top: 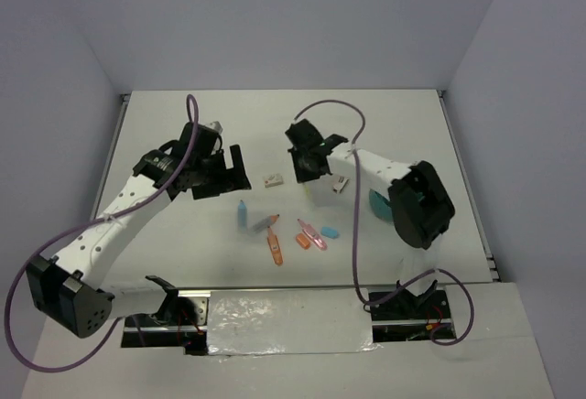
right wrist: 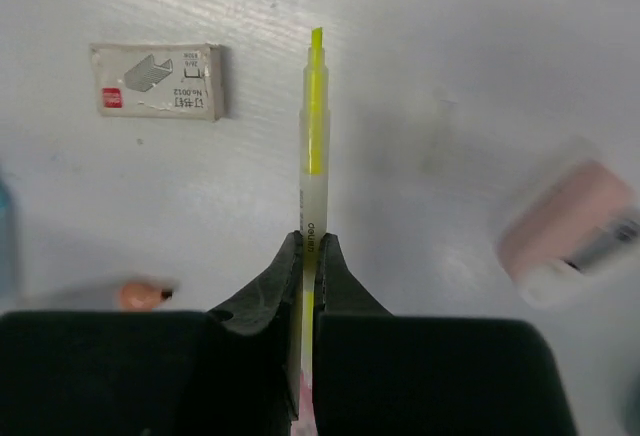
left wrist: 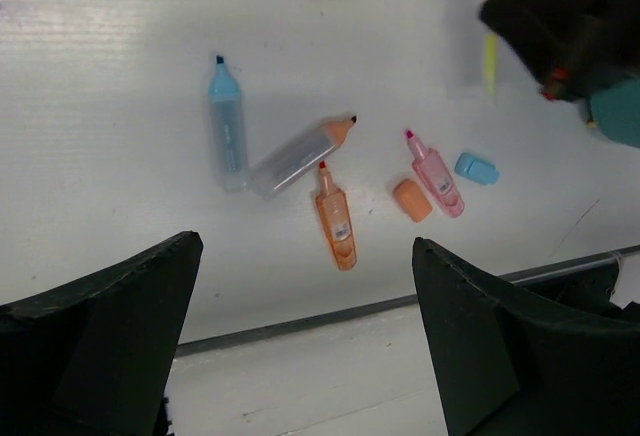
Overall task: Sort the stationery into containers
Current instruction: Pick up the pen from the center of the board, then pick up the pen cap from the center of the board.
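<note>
Two right gripper (right wrist: 310,248) fingers pinch a thin translucent yellow plastic pen (right wrist: 314,136) pointing straight ahead of them; left gripper (left wrist: 305,256) spread wide, empty, orange plastic highlighter (left wrist: 336,218) ahead

From above I find the staple box (top: 272,180) behind a loose cluster; in it the tube (top: 243,213) lies leftmost, a marker (top: 266,223) just right of it, then the left highlighter (top: 275,249), a cap (top: 302,242), the right highlighter (top: 312,234), a second cap (top: 330,231); the cup (top: 378,205) stands further right, partly behind my right arm (top: 417,202); the thin pen (right wrist: 314,146), in my right gripper (right wrist: 312,246), sits between staple box and eraser (right wrist: 575,226).
</note>
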You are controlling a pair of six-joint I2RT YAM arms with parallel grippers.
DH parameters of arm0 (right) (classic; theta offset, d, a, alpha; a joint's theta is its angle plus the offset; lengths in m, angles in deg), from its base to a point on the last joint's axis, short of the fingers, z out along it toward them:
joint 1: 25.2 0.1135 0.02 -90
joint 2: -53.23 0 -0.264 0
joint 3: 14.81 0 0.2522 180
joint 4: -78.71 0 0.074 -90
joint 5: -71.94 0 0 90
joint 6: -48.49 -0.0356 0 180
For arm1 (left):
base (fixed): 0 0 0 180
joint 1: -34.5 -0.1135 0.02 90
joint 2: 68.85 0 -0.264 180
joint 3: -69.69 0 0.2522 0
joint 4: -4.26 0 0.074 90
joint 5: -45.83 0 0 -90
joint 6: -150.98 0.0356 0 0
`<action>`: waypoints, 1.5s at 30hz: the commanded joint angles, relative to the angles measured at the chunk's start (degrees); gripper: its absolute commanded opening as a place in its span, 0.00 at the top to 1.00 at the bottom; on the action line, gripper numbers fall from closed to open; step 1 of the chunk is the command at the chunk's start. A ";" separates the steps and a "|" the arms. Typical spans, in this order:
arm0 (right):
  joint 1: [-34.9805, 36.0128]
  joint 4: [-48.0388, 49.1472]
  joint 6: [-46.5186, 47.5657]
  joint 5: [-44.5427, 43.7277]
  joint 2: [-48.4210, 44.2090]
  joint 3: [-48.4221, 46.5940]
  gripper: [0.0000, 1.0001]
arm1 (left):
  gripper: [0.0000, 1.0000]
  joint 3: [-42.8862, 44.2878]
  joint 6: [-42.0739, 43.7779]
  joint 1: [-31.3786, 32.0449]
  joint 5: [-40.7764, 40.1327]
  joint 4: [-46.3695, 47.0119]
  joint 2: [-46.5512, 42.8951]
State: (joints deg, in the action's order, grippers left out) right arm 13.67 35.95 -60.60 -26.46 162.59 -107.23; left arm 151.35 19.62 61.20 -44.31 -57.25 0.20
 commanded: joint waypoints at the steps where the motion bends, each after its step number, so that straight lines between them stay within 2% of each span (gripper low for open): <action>1: -3.97 -8.14 -2.61 -3.28 -14.86 -8.61 1.00 | 0.01 5.91 0.32 0.28 0.42 4.06 5.28; 3: -6.08 -13.26 -3.75 -7.14 -21.10 -12.12 1.00 | 0.01 9.77 -2.31 3.16 -4.67 1.54 11.43; 4: -6.52 -18.85 -4.11 -9.24 -22.86 -13.01 1.00 | 0.01 13.71 -2.75 4.23 -8.00 1.52 13.71; 6: -8.80 -24.33 -5.42 -14.96 -27.85 -13.81 1.00 | 0.04 17.34 -4.95 6.16 -9.26 1.34 20.57; 7: -9.60 -27.23 -5.52 -15.93 -29.89 -13.03 1.00 | 0.12 20.31 -5.39 6.61 -9.09 1.95 22.85; 11: -13.90 -30.24 -4.29 -17.26 -41.22 -7.32 1.00 | 0.28 27.79 -7.32 9.68 -12.23 3.37 34.87; 15: -15.32 -33.40 -2.79 -17.26 -49.84 -4.32 1.00 | 0.28 44.46 -7.06 12.85 -16.64 -3.66 47.46; 18: -15.49 -35.08 -2.44 -17.00 -52.75 -0.81 1.00 | 0.29 50.38 -7.68 14.43 -18.84 -5.68 54.06; 22: -15.58 -34.64 -2.27 -14.98 -57.32 4.55 1.00 | 0.30 53.65 -8.47 15.57 -17.79 -4.90 60.12; 28: -15.76 -33.23 0.19 -12.87 -57.95 7.02 1.00 | 0.31 61.73 -8.73 17.07 -16.47 -5.60 68.56; 39: -15.93 -33.06 4.50 -11.02 -58.21 6.67 1.00 | 0.34 61.74 -9.44 17.78 -19.19 -2.44 73.94; 45: -15.93 -32.88 4.77 -9.27 -58.65 6.41 1.00 | 0.39 61.74 -9.87 17.86 -20.42 -2.61 75.08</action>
State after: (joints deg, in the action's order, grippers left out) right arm -1.91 1.92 -56.95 -36.86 104.98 -100.14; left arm 211.54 11.03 78.71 -62.76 -60.33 73.58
